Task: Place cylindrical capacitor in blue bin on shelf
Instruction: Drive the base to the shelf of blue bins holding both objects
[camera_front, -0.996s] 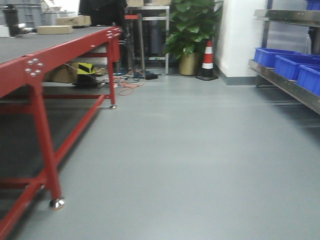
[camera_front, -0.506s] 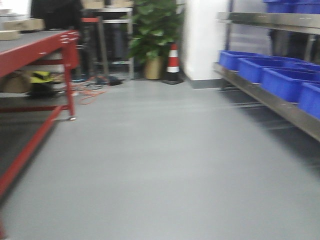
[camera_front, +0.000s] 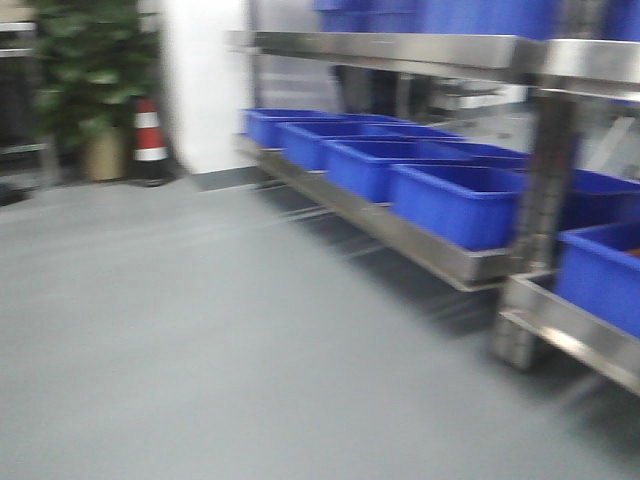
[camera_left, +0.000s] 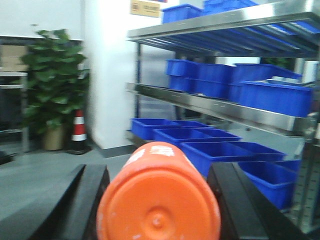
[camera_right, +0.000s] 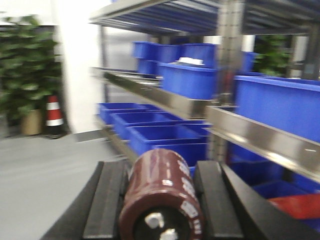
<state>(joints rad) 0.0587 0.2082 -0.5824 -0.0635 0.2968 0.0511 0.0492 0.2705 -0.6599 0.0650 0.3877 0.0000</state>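
Right gripper (camera_right: 160, 167): clenched on the capacitor (camera_right: 160, 202), one of the black pads (camera_right: 107, 200) on each side of the barrel, at 6 o'clock in the right wrist view.
Capacitor: dark red-brown cylinder with white print on the sleeve and two metal terminals on the near end face. It lies lengthwise between the pads, well apart from any bin.
Handling, my estimate: rigid can, probably dense for its bulk. The glossy sleeve and round body could roll or slide against flat pads.
Hold point: mid-barrel, as it is held now, clear of the terminals.
Left gripper (camera_left: 157, 170): closed around an orange cylinder (camera_left: 160, 197); cannot tell what it is.
Shelf (camera_right: 260, 135): stainless rack with shiny rails, from 12 to 3 o'clock in the right wrist view.
Blue bins (camera_right: 155, 135): open-topped row on the lowest tier, about 12 to 1 o'clock beyond the capacitor.
Risk: a drop could dent the can or bend the terminals, so it is better released low inside a bin.
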